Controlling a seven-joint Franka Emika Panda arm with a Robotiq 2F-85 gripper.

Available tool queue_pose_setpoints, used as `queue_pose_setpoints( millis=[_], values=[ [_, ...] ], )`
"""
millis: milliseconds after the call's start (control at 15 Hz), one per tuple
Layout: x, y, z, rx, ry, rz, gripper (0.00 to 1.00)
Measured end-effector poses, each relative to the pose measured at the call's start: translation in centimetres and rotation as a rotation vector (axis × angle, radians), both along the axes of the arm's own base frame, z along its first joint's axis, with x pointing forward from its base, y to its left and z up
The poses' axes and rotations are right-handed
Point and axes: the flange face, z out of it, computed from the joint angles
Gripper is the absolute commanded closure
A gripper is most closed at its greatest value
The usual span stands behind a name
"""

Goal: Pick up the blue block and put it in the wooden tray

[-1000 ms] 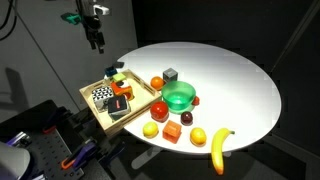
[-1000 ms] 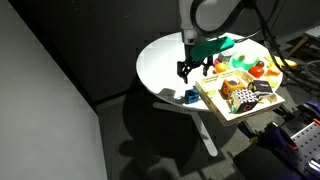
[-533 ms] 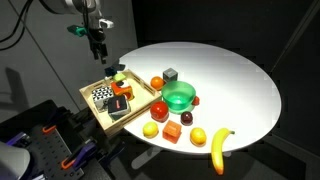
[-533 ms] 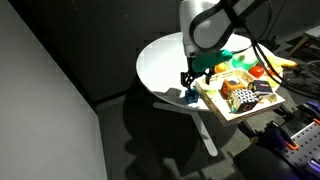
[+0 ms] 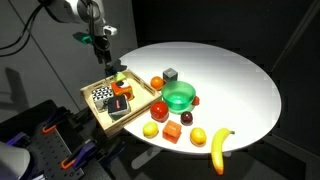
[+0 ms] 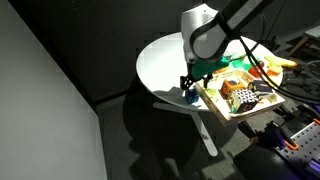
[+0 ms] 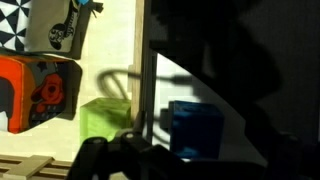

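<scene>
The blue block (image 6: 190,96) sits on the white table right beside the outer rim of the wooden tray (image 6: 213,104), near the table's edge. In the wrist view the blue block (image 7: 195,128) lies just outside the tray rim (image 7: 137,60). My gripper (image 6: 190,84) is open and hovers low, directly over the block, with its dark fingers (image 7: 190,162) on either side of it. In an exterior view the gripper (image 5: 106,62) hangs over the tray's (image 5: 95,112) far corner and the block shows below it.
The tray holds a green block (image 7: 105,118), an orange toy (image 7: 35,90) and a chequered piece (image 5: 101,95). On the round table (image 5: 235,75) are a green bowl (image 5: 180,96), a dark grey cube (image 5: 171,74), a banana (image 5: 219,148) and several small fruits.
The gripper has come down and moved toward the tray's corner; it now sits just above the blue block. Nothing else has moved.
</scene>
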Motion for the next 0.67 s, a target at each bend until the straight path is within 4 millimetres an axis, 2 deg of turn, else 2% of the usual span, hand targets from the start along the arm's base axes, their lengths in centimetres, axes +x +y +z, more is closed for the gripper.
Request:
queue_pose_setpoints(
  millis=[667],
  values=[
    [1.4, 0.9, -2.2, 0.017, -0.039, 0.022, 0.0]
  ],
)
